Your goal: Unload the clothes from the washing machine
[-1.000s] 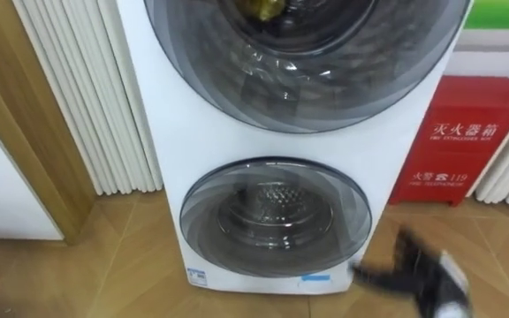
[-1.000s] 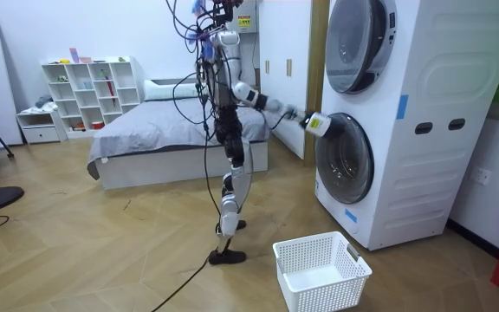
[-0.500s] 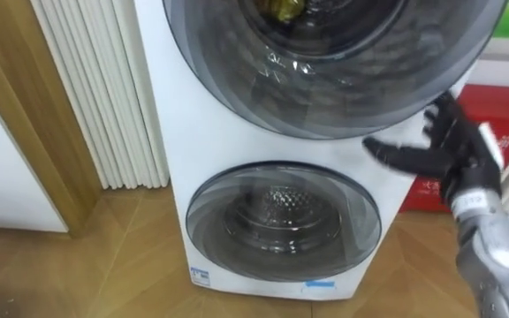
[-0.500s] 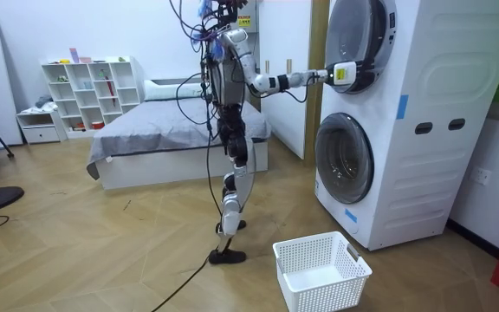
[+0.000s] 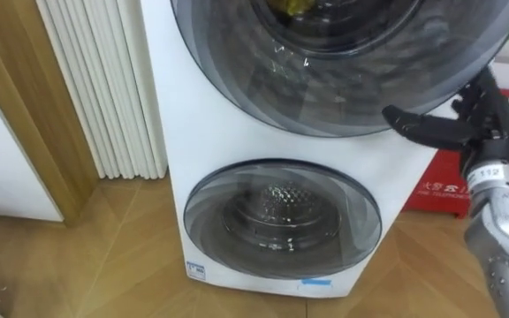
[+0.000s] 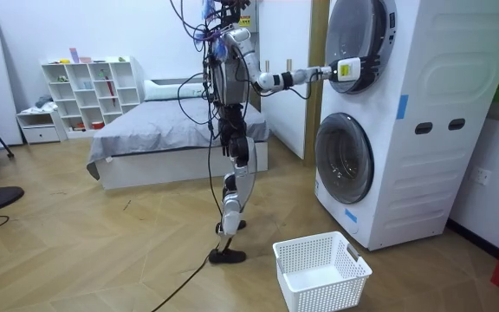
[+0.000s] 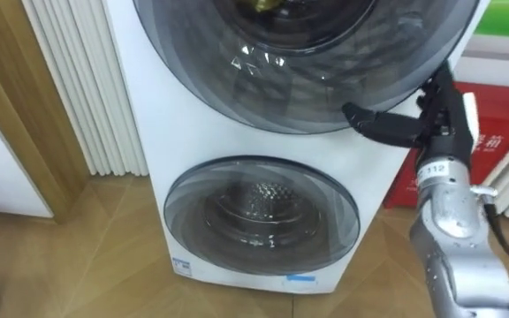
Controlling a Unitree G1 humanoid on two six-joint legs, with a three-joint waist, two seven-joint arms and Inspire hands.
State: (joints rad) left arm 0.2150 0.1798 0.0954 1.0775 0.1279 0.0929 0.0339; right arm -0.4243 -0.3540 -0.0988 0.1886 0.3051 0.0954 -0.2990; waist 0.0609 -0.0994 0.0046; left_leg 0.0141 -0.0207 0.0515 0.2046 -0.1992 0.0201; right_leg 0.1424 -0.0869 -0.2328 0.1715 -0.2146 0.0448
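One upper door (image 5: pixel 325 93) (top cropped)

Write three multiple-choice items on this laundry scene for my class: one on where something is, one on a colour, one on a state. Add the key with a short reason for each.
1. Where is the robot's right hand?
A. At the lower right rim of the upper door
B. Inside the lower drum
C. In a basket

2. What colour is the box beside the washing machine?
A. Blue
B. Red
C. Yellow

3. How is the lower door?
A. Wide open
B. Taken off
C. Closed

Key:
1 A, its straight fingers point at the upper door's rim.
2 B, the box is plainly red.
3 C, the glass sits flush in the machine's front.
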